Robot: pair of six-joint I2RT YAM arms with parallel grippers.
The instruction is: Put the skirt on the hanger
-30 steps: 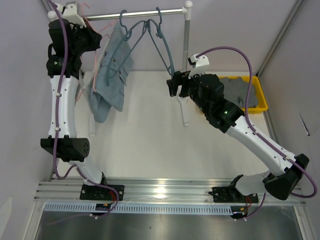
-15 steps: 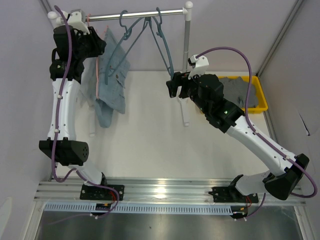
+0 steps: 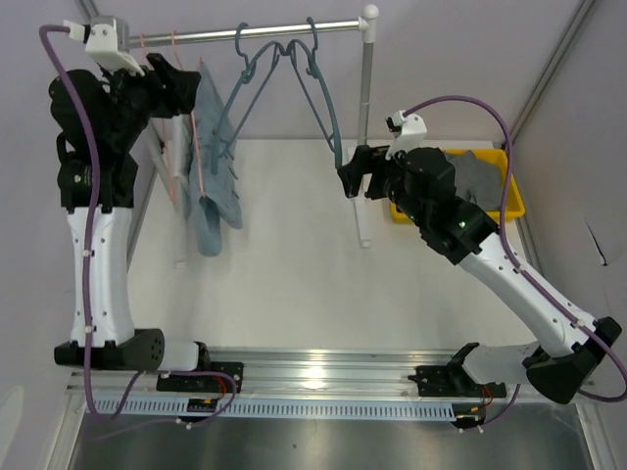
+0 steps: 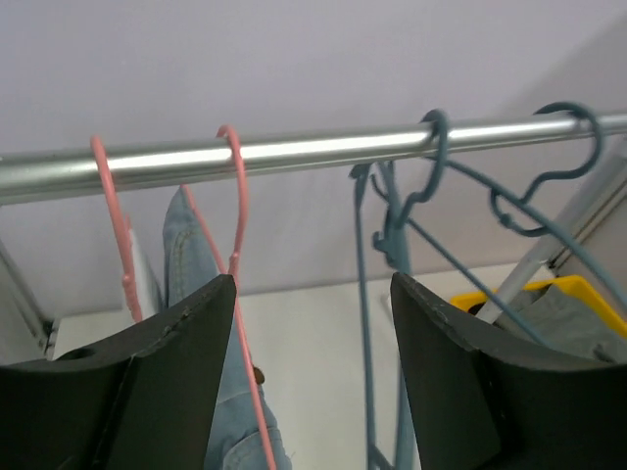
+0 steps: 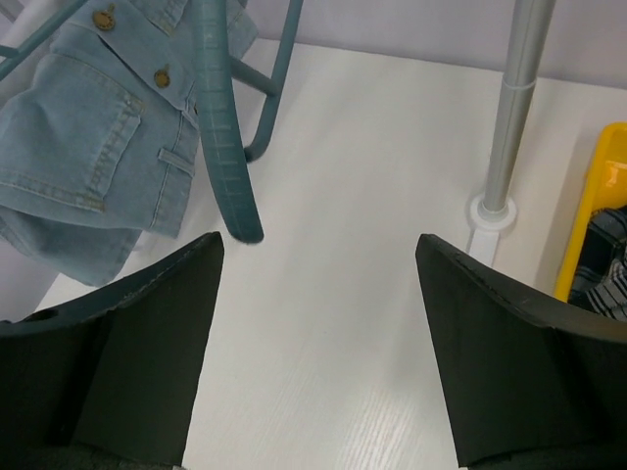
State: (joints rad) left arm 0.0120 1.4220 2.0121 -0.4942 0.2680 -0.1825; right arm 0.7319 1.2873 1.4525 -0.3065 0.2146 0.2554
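The light blue denim skirt (image 3: 214,162) hangs on a pink hanger (image 3: 196,137) whose hook is over the metal rail (image 3: 274,29). In the left wrist view the pink hanger's hook (image 4: 235,171) sits on the rail (image 4: 313,149) with the skirt (image 4: 186,250) below it. My left gripper (image 3: 189,83) is high at the rail's left end, just in front of the hook, open (image 4: 312,289) and holding nothing. My right gripper (image 3: 351,178) hovers mid-table, open (image 5: 318,245) and empty, with the skirt (image 5: 88,137) off to its left.
Two teal hangers (image 3: 289,59) hang empty on the rail, one tip (image 5: 223,147) just ahead of my right gripper. The rack's upright pole (image 3: 365,127) stands beside it. A yellow bin (image 3: 507,181) with grey clothes sits at the right. A second pink hook (image 4: 103,181) hangs further left.
My left gripper has opened and let go of the pink hanger, and the arm has lifted and drawn back left. The skirt now hangs on its own. The right arm shifted slightly right.
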